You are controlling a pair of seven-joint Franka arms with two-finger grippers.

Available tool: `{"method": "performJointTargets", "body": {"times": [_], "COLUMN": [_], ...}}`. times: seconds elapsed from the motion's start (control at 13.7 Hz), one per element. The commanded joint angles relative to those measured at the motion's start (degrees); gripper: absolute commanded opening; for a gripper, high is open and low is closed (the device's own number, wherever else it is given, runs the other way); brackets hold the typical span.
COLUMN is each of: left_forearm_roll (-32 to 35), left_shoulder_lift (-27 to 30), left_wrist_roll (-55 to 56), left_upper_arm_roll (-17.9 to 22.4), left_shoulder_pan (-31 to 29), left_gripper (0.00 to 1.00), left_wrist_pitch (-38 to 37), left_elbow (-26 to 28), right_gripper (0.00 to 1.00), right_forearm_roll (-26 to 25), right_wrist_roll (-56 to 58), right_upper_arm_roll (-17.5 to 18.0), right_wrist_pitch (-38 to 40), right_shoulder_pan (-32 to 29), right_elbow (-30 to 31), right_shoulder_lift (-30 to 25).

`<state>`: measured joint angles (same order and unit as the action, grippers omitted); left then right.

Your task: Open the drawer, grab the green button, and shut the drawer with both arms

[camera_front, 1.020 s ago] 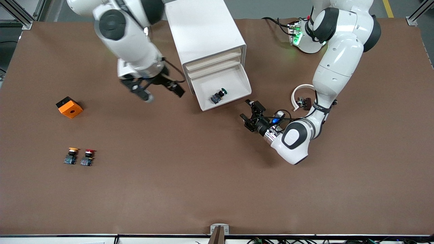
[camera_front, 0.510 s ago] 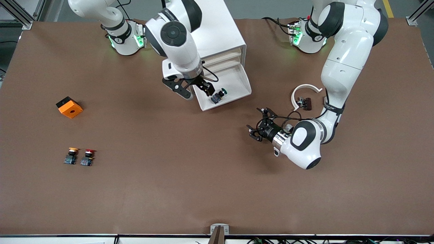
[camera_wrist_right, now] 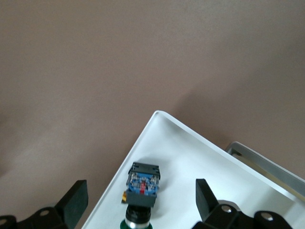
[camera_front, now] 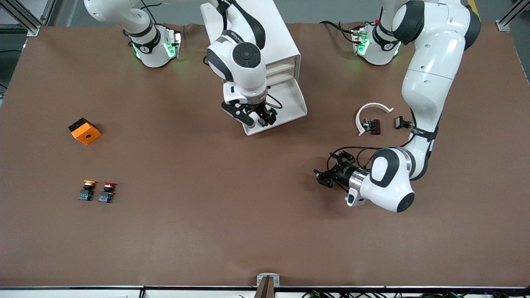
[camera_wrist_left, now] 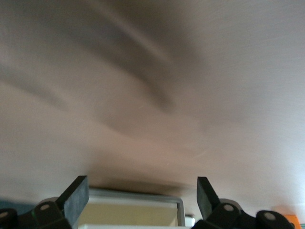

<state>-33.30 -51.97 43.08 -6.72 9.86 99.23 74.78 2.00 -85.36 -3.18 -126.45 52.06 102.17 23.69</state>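
Front view and both wrist views. The drawer (camera_front: 285,108), third from the top of the white cabinet (camera_front: 252,37), stands pulled out. The button (camera_wrist_right: 141,188) lies on its side in the drawer's tray, near the front corner toward the right arm's end of the desk (camera_front: 207,231), green cap pointing toward the cabinet.

The right gripper (camera_front: 253,116) hangs directly over the button, fingers (camera_wrist_right: 72,202) spread wide and straddling it, not yet touching. The left gripper (camera_front: 331,176) hovers low over bare desk, at about 4 o'clock from the drawer and well apart from it; its fingers (camera_wrist_left: 76,195) are likewise spread and empty, and this arm is moving, its gripper turning as it goes.

Handling, as a judgement: the button looks small, light and rigid, with a smooth round cap that would likely slip, so the flat sides of the black body or the bluish-grey base block offer the surer hold. The tray's front and side walls stand just beside it and may foul one finger on descent.

Surroundings: a white curved band (camera_front: 370,114) with small dark parts at 3 o'clock from the drawer; an orange block (camera_front: 84,130) at 9 o'clock; a yellow-capped button (camera_front: 86,190) and a red-capped button (camera_front: 107,191) at about 8 o'clock. None obstructs the reach.
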Motion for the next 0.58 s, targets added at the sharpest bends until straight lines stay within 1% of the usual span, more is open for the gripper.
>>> {"method": "performJointTargets", "body": {"times": [0.0, 0.29, 0.51], "left_forearm_roll": [5.15, 14.37, 15.63], "left_shoulder_lift": [3.09, 4.33, 4.25], "left_wrist_roll": [-7.03, -8.37, -8.02], "left_upper_arm_roll": [1.62, 1.71, 1.80], "left_shoulder_pan": [2.53, 4.03, 4.03], "left_gripper": [1.00, 1.00, 1.00], "left_wrist_pitch": [6.39, 15.10, 23.61], "left_elbow": [0.36, 0.27, 0.36], "right_gripper": [1.00, 1.00, 1.00], "right_forearm_roll": [-2.44, -2.53, -2.61], "right_wrist_roll": [-3.31, -4.72, -6.22], "right_upper_arm_roll": [-0.78, -0.78, -0.78], "right_wrist_pitch": [-1.16, -1.96, -1.96], "right_shoulder_pan": [1.64, 2.26, 2.70], "right_elbow": [-1.71, -3.02, -4.34], "right_shoulder_lift": [2.93, 5.57, 7.76]}}
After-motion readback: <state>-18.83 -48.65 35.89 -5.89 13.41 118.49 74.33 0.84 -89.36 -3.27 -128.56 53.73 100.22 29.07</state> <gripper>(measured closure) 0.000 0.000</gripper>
